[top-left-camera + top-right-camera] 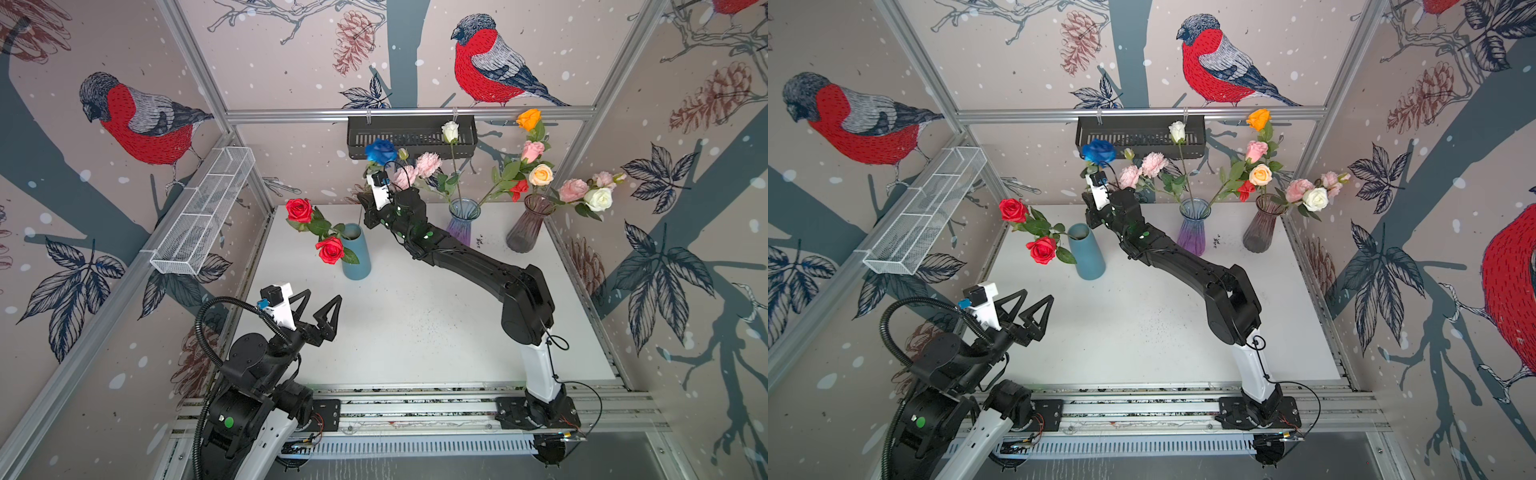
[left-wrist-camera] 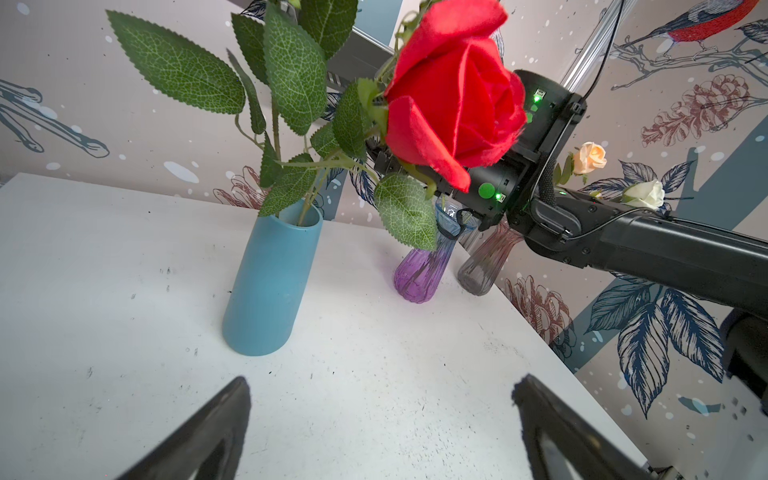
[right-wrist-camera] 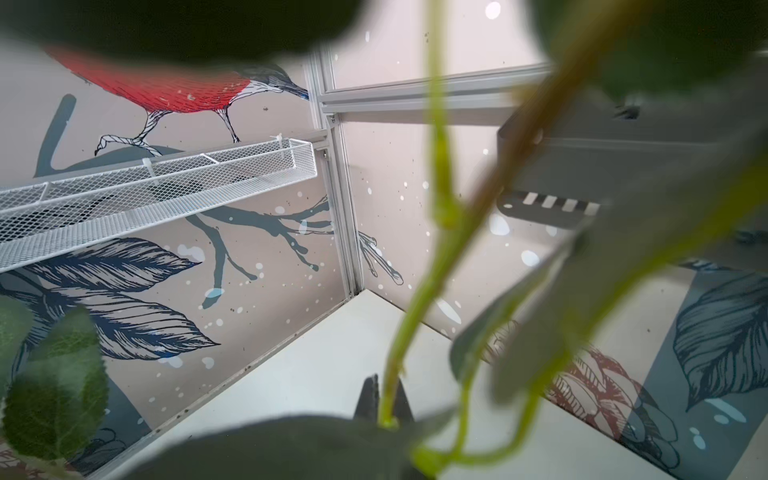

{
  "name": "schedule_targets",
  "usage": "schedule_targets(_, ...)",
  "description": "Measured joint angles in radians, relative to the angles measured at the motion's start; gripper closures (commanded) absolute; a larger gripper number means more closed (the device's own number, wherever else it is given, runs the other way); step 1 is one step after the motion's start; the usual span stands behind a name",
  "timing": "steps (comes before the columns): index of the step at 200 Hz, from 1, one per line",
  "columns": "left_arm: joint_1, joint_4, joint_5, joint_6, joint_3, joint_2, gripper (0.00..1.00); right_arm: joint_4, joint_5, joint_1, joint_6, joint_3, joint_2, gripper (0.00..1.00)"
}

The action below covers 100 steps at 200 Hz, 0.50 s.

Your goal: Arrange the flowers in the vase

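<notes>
The right gripper [image 3: 386, 401] is pinched shut on a thin green stem [image 3: 441, 183]. The stem rises from the jaw tips and crosses the middle of the right wrist view between blurred leaves. In both top views that arm reaches to the upper centre, and the blue rose [image 1: 381, 150] sits just above its wrist. That is most likely the flower in hand, though the fingertips are hidden there. Gripping the stem rather than the head spares the petals and leaves the lower end free to enter a vase mouth.

The left gripper [image 1: 323, 296] hangs at lower left over the table [image 1: 415, 324], jaws wide apart and empty. Parked there, it leaves the right arm's path free.

Three vases stand across the upper part of the table. The blue vase [image 1: 356, 253], just left of the right gripper, holds two red roses [image 1: 299, 210] that lean out to the left. The purple vase [image 1: 463, 224], just right of the arm, holds a white rose and pink carnations. The grey vase [image 1: 530, 226], farther right, carries the fullest bunch.

The blue vase is nearest and least filled, so it looks like the target. The stem would need to hang upright over the mouth before release, and its leaves could snag the red roses.
</notes>
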<state>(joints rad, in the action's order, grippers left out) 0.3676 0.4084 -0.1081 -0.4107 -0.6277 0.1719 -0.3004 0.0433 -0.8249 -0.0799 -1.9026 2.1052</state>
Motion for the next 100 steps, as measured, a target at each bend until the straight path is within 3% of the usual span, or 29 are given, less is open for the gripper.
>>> schedule_targets(78, 0.000, 0.000, 0.000, 0.000, 0.000, -0.002, 0.01, 0.187, -0.049, -0.084, 0.253, -0.212, 0.086, 0.95)
schedule_targets(100, 0.000, 0.000, 0.000, 0.000, 0.000, -0.002, 0.01, 0.231, -0.058, -0.093, 0.288, -0.243, 0.107, 0.84)
